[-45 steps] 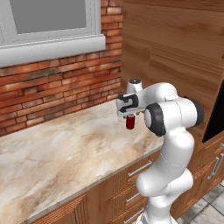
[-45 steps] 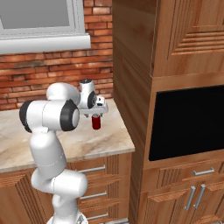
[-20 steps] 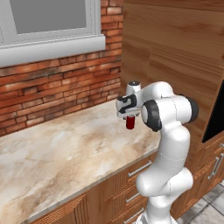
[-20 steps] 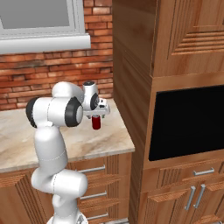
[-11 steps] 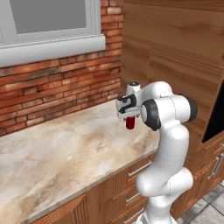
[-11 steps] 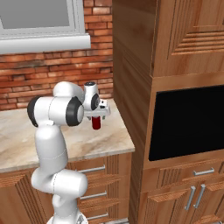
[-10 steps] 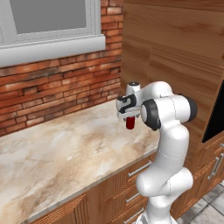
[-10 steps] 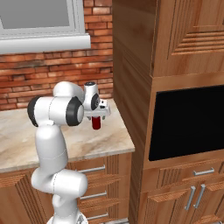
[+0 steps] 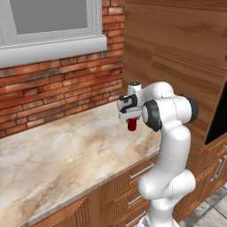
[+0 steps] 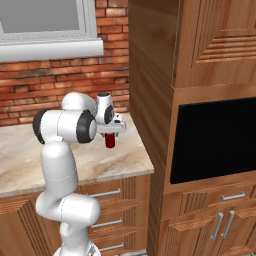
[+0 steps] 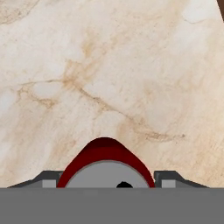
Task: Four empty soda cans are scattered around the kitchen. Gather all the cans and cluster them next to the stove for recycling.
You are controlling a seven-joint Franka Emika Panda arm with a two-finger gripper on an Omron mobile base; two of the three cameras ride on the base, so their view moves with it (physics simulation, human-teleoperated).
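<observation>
We see the gripper w/ fingers on both sides of a red can, which still stands on the counter.

Brick wall, marble counter

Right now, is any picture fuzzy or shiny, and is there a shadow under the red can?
Left base view: even, flat light, soda can sharp, no glare on the marble counter. Right base view: just as crisp, the dark oven panel shows no reflection. Hand view: the can's top is close and slightly soft-edged between the gripper tips; no clear shadow under it.
</observation>
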